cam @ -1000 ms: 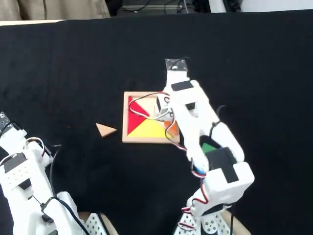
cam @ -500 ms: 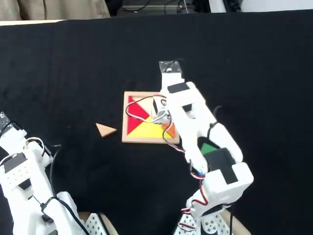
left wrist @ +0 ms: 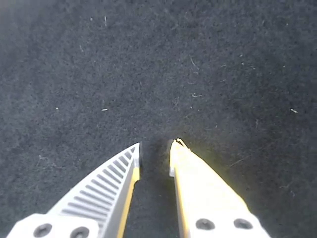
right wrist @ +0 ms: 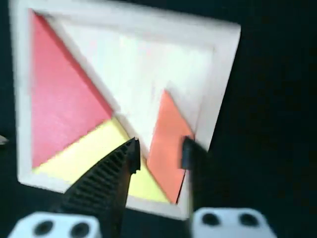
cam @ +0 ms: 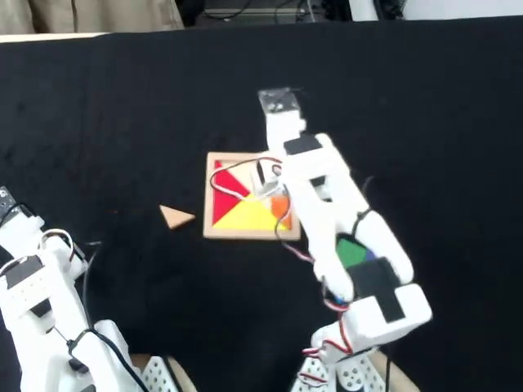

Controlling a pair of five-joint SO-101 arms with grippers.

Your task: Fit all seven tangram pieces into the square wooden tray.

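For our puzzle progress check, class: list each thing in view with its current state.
wooden tray: partly filled
red triangle: in tray
yellow triangle: in tray
orange piece: in tray
tan triangle: outside tray, on cloth
green piece: outside tray, partly hidden
right pincer: open, over orange piece
left pincer: open, empty

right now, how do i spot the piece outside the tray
Find the square wooden tray mid-table. Left of it in the high view, a small triangle lies alone on black cloth. It is plain tan; the tray's pieces are red, yellow and orange.
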